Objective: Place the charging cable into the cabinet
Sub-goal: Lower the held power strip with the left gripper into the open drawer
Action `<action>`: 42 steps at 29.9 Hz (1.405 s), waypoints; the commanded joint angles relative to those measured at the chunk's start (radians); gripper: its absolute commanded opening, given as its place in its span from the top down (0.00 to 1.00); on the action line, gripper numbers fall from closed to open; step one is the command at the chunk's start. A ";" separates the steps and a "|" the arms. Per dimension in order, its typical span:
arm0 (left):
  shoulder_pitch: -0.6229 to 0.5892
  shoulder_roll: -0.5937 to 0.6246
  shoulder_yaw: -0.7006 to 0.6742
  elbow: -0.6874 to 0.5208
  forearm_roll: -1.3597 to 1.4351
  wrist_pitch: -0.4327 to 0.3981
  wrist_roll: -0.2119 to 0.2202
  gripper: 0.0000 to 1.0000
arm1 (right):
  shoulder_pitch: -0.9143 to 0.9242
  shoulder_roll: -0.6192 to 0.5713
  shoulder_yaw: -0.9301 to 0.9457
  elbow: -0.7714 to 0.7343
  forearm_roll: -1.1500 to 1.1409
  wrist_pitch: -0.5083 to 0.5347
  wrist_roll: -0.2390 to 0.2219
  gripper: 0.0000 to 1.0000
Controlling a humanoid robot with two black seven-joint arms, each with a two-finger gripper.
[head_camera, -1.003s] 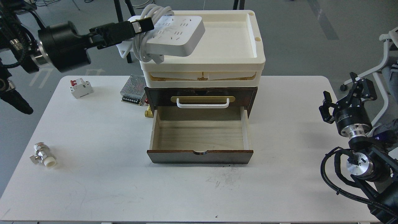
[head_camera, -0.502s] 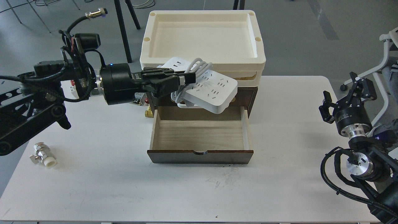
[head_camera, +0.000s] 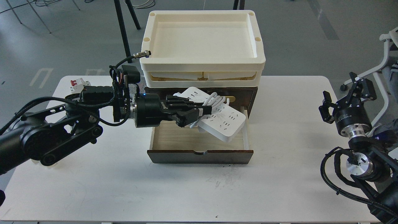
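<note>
Left gripper (head_camera: 199,112) clamped on power strip (head_camera: 220,123) at its cord-wrapped middle; long axis slanting down-right above open drawer (head_camera: 174,138) of cabinet (head_camera: 245,93); right gripper (head_camera: 346,96) well apart, seemingly open, empty.

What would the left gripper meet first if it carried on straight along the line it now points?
Probably the right side wall of the open drawer: the left gripper, shut on the charging cable, points rightward across it. Depth is unclear, so it might pass above.
</note>
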 commanded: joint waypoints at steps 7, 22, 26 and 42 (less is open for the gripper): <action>0.084 -0.025 0.000 0.045 -0.002 0.045 0.000 0.92 | 0.000 0.000 0.000 0.000 0.000 0.000 0.000 0.03; 0.149 -0.085 0.000 0.131 0.000 0.089 0.000 0.91 | 0.000 0.000 0.000 0.000 0.000 0.000 0.000 0.03; 0.147 -0.118 0.000 0.200 -0.002 0.089 0.000 0.91 | 0.000 -0.002 0.000 0.000 0.000 0.000 0.000 0.03; 0.149 -0.168 0.000 0.261 -0.006 0.089 0.000 0.76 | -0.002 -0.002 0.000 0.002 0.000 0.000 0.000 0.03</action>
